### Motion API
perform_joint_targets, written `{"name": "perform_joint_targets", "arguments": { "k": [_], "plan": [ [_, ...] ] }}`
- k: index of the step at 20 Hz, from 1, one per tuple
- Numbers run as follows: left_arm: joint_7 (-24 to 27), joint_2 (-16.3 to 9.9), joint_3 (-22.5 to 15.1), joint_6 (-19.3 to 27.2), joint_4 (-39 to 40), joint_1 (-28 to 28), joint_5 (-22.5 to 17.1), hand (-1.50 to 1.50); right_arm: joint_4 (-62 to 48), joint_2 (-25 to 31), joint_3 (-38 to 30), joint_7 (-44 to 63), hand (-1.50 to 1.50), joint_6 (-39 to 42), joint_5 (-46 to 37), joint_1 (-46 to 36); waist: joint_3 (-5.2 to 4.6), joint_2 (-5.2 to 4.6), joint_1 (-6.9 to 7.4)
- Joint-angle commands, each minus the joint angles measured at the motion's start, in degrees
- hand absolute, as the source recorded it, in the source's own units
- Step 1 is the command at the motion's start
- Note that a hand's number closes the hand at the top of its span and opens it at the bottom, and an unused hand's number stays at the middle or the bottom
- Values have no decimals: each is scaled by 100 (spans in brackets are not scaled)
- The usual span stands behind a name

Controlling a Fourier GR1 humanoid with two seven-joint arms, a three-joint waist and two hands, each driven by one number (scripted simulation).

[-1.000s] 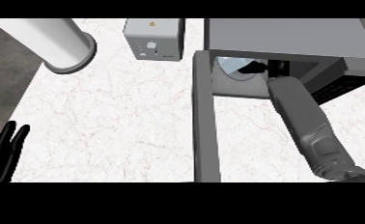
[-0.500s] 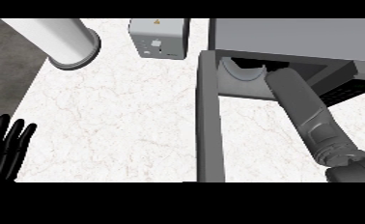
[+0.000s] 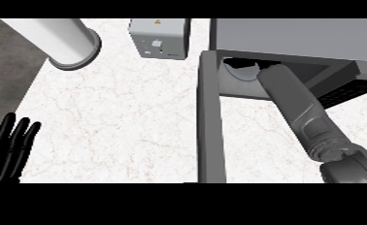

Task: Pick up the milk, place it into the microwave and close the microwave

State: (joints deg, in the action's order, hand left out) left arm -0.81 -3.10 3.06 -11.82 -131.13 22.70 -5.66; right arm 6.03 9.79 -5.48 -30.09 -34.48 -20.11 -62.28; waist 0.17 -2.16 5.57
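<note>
The grey box-shaped microwave (image 3: pixel 287 35) is sitting at the far right of the white marble counter (image 3: pixel 129 122), and its long grey door (image 3: pixel 210 122) is standing wide open, swung out toward the near edge so that it is running like a narrow bar down the counter. The robot's right grey forearm (image 3: pixel 301 107) is coming up from the lower right corner and is reaching over the threshold into the dark cavity. The right hand itself is hidden inside the microwave, so I cannot tell whether its fingers are curled or straight. Just beside the forearm's end, inside the opening, a pale rounded shape (image 3: pixel 242 72) is showing, but I cannot say what it is. The milk is nowhere to be seen on the counter, and I cannot tell whether it is sitting inside the cavity behind the arm.

At the lower left edge the robot's black left hand (image 3: pixel 16 146) is resting with its fingers straight and pointing up, holding nothing, partly over the counter's left rim.

Behind, near the far edge, a small light grey box with a yellow triangular label (image 3: pixel 158 37) is standing just left of the microwave, apart from it. Farther left, a large white cylinder with a grey rim (image 3: pixel 64 42) is standing upright on the counter's far left corner, its rimmed end down on the counter.
</note>
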Motion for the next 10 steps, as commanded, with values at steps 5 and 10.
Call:
{"name": "perform_joint_targets", "arguments": {
  "k": [5, 10],
  "plan": [
    [68, 38, -151, -34, 45, 60, 242, -150, -8, -33, -251, 62, -150, -346, 174, -85, -4, 30, -62],
    [20, 37, -33, -37, -109, 141, 95, -150, 90, 66, -409, -224, -150, -376, 294, 23, -4, 45, -87]
  ]
}}
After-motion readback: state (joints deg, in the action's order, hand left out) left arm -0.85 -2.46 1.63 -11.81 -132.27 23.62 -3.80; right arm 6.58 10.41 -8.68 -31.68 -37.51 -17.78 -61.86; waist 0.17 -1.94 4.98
